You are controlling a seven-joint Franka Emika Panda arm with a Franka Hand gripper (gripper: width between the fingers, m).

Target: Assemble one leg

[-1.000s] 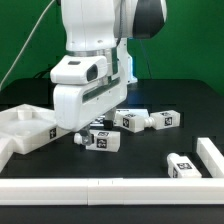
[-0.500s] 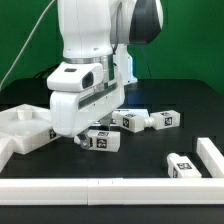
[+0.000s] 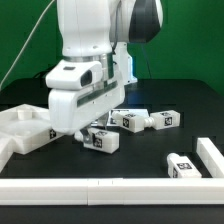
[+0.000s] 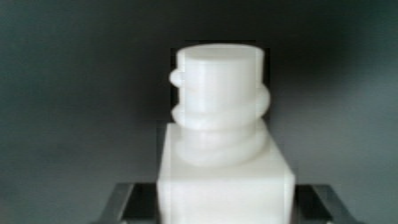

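Observation:
The leg (image 3: 102, 140), a short white peg with black-and-white tags, lies low on the black table just below my hand. My gripper (image 3: 84, 136) is down at its end nearer the exterior view's left. In the wrist view the leg (image 4: 222, 120) fills the middle, with its round threaded end pointing away from the hand. My gripper (image 4: 222, 205) has a dark finger (image 4: 135, 200) pressed against each side of the leg's square body. It is shut on the leg.
The large white panel (image 3: 24, 126) lies at the exterior view's left, close to my hand. Two more legs (image 3: 131, 120) (image 3: 165, 119) lie behind the held one, and another (image 3: 183, 166) lies at the front right. A white rail (image 3: 110, 187) runs along the front and turns up at the right (image 3: 211, 155).
My hand has shifted a little toward the exterior view's left. The leg stays at the jaws, almost in the same place.

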